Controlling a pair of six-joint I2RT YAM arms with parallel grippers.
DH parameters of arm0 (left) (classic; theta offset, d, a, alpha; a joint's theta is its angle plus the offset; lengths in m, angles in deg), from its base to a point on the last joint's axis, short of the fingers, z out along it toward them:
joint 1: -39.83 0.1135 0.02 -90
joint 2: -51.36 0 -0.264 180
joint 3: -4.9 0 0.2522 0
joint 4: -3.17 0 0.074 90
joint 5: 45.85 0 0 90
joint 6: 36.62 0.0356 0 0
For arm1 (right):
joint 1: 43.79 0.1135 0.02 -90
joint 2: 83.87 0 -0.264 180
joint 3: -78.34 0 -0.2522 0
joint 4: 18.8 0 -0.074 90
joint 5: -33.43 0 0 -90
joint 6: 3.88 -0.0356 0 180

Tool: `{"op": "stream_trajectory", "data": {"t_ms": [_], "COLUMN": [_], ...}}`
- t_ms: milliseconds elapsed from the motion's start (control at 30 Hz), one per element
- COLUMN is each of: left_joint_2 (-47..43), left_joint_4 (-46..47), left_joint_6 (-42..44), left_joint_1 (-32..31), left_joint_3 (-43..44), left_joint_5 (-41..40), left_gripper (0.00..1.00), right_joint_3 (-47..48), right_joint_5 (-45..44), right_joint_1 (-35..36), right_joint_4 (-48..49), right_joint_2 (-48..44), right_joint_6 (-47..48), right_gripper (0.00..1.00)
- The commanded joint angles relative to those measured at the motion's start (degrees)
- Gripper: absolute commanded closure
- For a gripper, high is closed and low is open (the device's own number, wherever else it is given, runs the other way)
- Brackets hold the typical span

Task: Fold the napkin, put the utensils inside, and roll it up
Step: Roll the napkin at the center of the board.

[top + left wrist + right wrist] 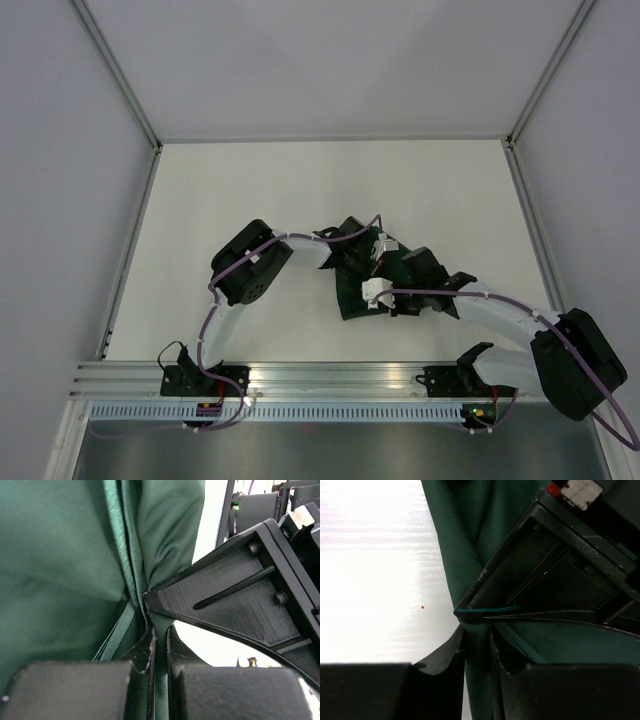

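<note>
The dark green napkin (352,298) is bunched up at mid-table between the two wrists. In the left wrist view my left gripper (160,635) is shut on a gathered fold of the napkin (60,570), which hangs in pleats beyond the fingertips. My right gripper (477,640) is closing onto a strip of the napkin (455,540) right beside it. Each gripper's black finger shows in the other's view: the right one's finger (240,605) and the left one's finger (535,575). From above, the left gripper (360,262) and right gripper (385,272) nearly touch. The utensils are out of view.
The white table (300,190) is enclosed by grey walls at left, right and back. An aluminium rail (330,375) carrying both arm bases runs along the near edge. A tiny red speck (422,607) lies on the table left of the cloth.
</note>
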Motion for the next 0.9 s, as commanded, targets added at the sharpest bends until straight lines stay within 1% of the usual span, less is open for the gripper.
{"op": "stream_trajectory", "data": {"t_ms": [0, 33, 67, 100, 133, 200, 233, 300, 333, 367, 433, 533, 567, 600, 633, 667, 700, 733, 833, 867], "left_joint_2": [0.1, -1.4, -2.4, -3.5, -4.6, -8.0, -9.3, -13.4, -14.8, -18.0, -21.0, -27.9, -29.6, -31.3, -34.8, -36.4, -38.2, -40.7, -44.5, -45.0], "left_joint_4": [-3.7, -3.0, -2.2, -0.2, 0.8, 2.6, 4.0, 7.5, 10.3, 11.9, 13.9, 17.1, 18.4, 21.3, 22.8, 24.8, 29.3, 31.1, 34.2, 34.6], "left_joint_6": [0.4, 0.1, -0.4, -1.0, -1.5, -3.1, -3.7, -5.8, -7.2, -7.6, -8.3, -7.7, -7.6, -7.4, -7.2, -7.3, -7.1, -6.0, -1.4, 2.5], "left_joint_1": [1.3, 1.6, 2.1, 2.3, 2.6, 3.6, 3.9, 5.3, 6.2, 6.7, 7.3, 7.7, 7.7, 7.7, 7.7, 7.7, 7.6, 7.4, 4.1, 0.9], "left_joint_3": [-2.1, -2.7, -3.2, -4.7, -5.3, -6.9, -7.4, -9.9, -11.0, -12.1, -15.3, -20.0, -21.5, -24.9, -26.5, -28.5, -32.5, -34.2, -38.4, -39.1], "left_joint_5": [-3.5, -3.6, -3.8, -4.2, -4.7, -5.7, -7.4, -8.1, -9.8, -10.1, -12.1, -19.0, -23.2, -25.3, -27.5, -31.9, -33.3, -36.6, -42.7, -48.8], "left_gripper": [0.91, 0.88, 0.79, 0.75, 0.72, 0.7, 0.67, 0.65, 0.63, 0.62, 0.62, 0.62, 0.62, 0.62, 0.62, 0.62, 0.62, 0.61, 0.61, 0.61], "right_joint_3": [1.7, 2.5, 2.9, 3.2, 3.9, 4.5, 4.8, 5.4, 5.9, 6.1, 7.4, 10.4, 11.2, 12.2, 14.2, 15.5, 16.5, 18.9, 22.9, 23.7], "right_joint_5": [-0.7, -0.2, 0.2, 0.7, 1.2, 1.5, 1.7, 2.3, 2.7, 3.7, 5.1, 8.9, 10.3, 12.6, 13.9, 15.0, 16.0, 17.9, 20.6, 21.2], "right_joint_1": [0.2, 0.1, 0.2, 0.2, 0.2, 0.2, 0.1, 0.0, -0.1, -0.3, -0.9, -3.0, -3.9, -4.8, -6.8, -8.0, -9.1, -11.0, -13.7, -14.2], "right_joint_4": [-2.5, -2.9, -3.4, -4.1, -4.3, -4.4, -4.5, -5.1, -5.5, -5.6, -7.2, -11.4, -12.8, -14.2, -17.1, -18.8, -22.3, -24.1, -30.5, -31.7], "right_joint_2": [3.3, 4.0, 4.6, 5.3, 6.5, 7.5, 8.3, 9.1, 9.9, 10.4, 11.9, 15.5, 16.4, 17.4, 19.6, 20.8, 22.0, 24.5, 29.3, 30.4], "right_joint_6": [-0.6, -0.7, -0.7, -0.7, -0.7, -0.6, -0.6, -0.6, -0.6, -0.6, 0.0, 2.3, 3.1, 4.0, 5.1, 7.2, 8.4, 9.6, 13.8, 14.8], "right_gripper": [0.77, 0.8, 0.82, 0.83, 0.86, 0.87, 0.88, 0.89, 0.89, 0.89, 0.9, 0.9, 0.91, 0.91, 0.91, 0.91, 0.91, 0.91, 0.91, 0.91]}}
